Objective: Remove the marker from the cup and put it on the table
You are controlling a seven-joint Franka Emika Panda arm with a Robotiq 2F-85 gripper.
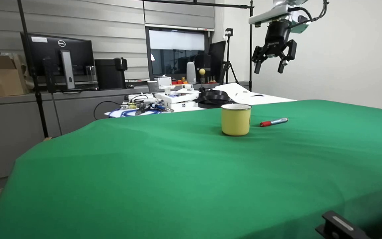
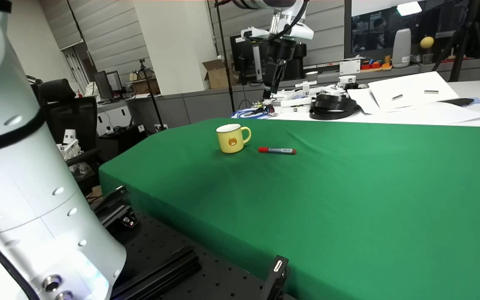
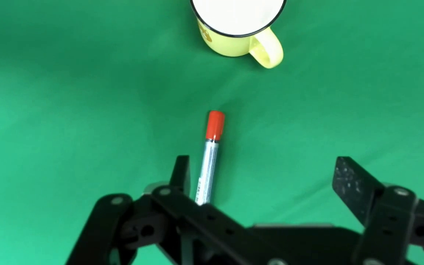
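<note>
The marker, with a red cap and a pale grey barrel, lies flat on the green table (image 1: 151, 172), apart from the cup; the marker shows in both exterior views (image 1: 274, 122) (image 2: 277, 150). In the wrist view the marker (image 3: 212, 156) has its lower end hidden behind a finger. The yellow cup, with a white inside and a handle, stands upright beside it in both exterior views (image 1: 235, 122) (image 2: 231, 140). The cup (image 3: 230, 45) is cut off by the top edge of the wrist view. My gripper (image 1: 269, 69) is open and empty, high above the table; it also shows in the wrist view (image 3: 261, 163).
A white desk (image 2: 465, 112) with papers, a black coil (image 2: 334, 106) and white parts stands beyond the table. Monitors and a cardboard box (image 1: 0, 76) are at the back. Black clamps (image 2: 277, 275) sit at the table's near edge by the robot's base.
</note>
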